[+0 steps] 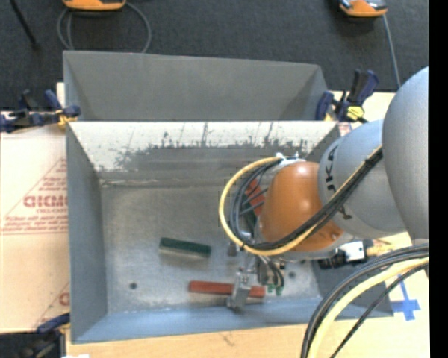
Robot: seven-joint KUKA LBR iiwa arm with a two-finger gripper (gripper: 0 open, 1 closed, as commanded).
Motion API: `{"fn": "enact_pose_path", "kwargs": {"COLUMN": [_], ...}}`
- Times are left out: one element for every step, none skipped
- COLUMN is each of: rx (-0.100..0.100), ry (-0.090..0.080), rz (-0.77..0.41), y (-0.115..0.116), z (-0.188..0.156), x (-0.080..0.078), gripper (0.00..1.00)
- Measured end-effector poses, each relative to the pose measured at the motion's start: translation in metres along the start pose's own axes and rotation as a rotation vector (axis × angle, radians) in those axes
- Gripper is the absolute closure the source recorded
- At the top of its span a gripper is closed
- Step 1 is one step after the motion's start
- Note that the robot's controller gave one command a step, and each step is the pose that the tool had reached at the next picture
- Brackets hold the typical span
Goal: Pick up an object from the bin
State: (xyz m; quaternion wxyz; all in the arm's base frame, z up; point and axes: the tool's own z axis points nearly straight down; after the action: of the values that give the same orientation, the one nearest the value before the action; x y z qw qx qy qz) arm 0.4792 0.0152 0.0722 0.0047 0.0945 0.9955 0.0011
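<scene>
My gripper [241,295] is low in the bin's front part, under the orange wrist cover. It sits right at a flat red bar [209,287] that lies lengthwise along the front wall, and it crosses the bar's right half. A short stretch of the bar's red shows again to the right of the gripper. A dark green oblong block [184,248] lies on the floor up and to the left of the gripper, apart from it.
A tiny dark speck [133,286] lies on the floor near the front left. The front wall is just below the gripper. The arm and its cables cover the bin's right side.
</scene>
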Motion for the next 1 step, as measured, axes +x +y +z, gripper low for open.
{"fn": "enact_pose_path", "kwargs": {"rx": [0.001], "ry": [0.006], "rz": [0.000], "y": [-0.0005], "z": [0.0009], "x": [0.0018], "gripper": [1.00]}}
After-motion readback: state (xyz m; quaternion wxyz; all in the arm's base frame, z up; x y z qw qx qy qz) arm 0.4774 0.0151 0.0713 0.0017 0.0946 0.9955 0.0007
